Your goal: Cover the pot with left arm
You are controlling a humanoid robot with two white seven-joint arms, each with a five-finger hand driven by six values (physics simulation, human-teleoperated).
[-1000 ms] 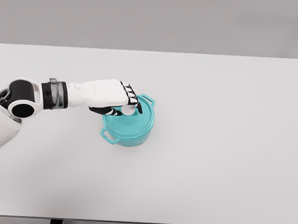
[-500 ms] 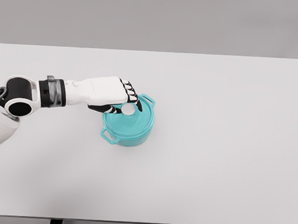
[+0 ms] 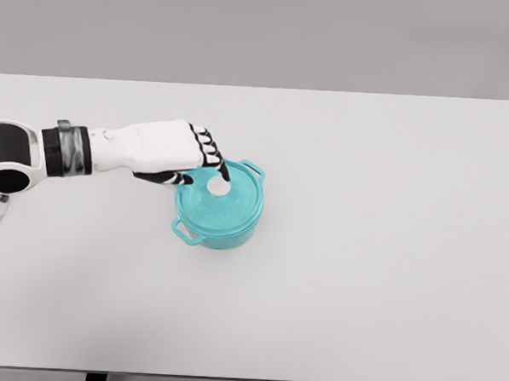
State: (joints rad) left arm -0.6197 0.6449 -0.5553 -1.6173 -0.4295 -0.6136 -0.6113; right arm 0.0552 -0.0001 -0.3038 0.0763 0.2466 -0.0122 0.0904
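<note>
Teal pot (image 3: 218,216) sat lidded left of the table's (image 3: 388,249) middle, and your left hand (image 3: 175,152) hovered beside the lid's (image 3: 224,197) white knob (image 3: 218,189), fingers loosely spread, holding nothing.

White counter (image 3: 387,274) fills most of the view, matte, evenly lit. Plain grey wall (image 3: 263,33) behind it. Dark legs (image 3: 96,379) show under the front edge.

Bright even overhead light, faint soft shadows, no glare, sharp render
</note>
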